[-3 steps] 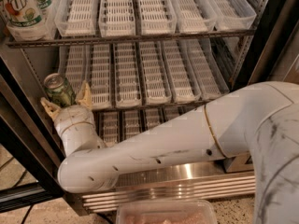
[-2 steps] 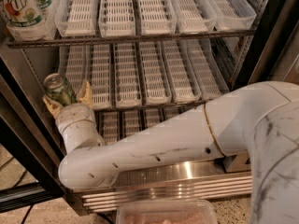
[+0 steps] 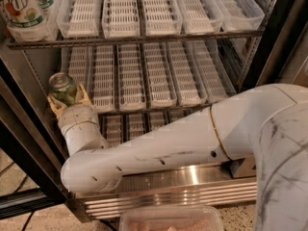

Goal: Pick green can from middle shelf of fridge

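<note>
The green can [image 3: 62,87] with a silver top rim stands at the front left end of the middle shelf [image 3: 144,76] of the fridge [image 3: 192,177]. My gripper [image 3: 67,99] sits around the can's lower body, with a tan finger [image 3: 85,94] on its right side and another on its left. My white arm runs from the lower right up to it.
A large 7UP bottle [image 3: 21,8] stands on the top shelf at the left. White slotted lane trays [image 3: 163,13] fill the upper rack. The dark door edge [image 3: 269,37] stands at the right. A pinkish tray [image 3: 171,219] lies at the bottom of the view.
The gripper and can stay in almost the same place; the can looks very slightly shifted to the right.
</note>
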Controlling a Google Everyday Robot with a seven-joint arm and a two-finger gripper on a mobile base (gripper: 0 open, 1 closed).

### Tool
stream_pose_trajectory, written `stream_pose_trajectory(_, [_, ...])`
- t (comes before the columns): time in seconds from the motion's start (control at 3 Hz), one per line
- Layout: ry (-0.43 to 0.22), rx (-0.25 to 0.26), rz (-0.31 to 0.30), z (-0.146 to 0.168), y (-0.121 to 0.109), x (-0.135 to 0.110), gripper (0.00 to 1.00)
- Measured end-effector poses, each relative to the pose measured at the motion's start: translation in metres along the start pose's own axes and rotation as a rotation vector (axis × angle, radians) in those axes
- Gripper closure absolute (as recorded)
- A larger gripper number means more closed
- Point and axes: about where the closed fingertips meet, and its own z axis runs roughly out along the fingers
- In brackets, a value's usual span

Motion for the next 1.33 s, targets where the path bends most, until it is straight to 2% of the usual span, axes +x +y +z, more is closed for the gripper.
stream_pose_trajectory(0.33, [0.0, 0.0, 0.0, 0.0, 0.0, 0.0, 1.0])
stream_pose_trajectory(0.67, [0.0, 0.0, 0.0, 0.0, 0.0, 0.0, 1.0])
stream_pose_trajectory(1.0, [-0.011, -0.01, 0.031, 0.002, 0.001, -0.008, 1.0])
stream_pose_trajectory(1.33, [-0.03, -0.022, 0.101, 0.002, 0.001, -0.02, 1.0])
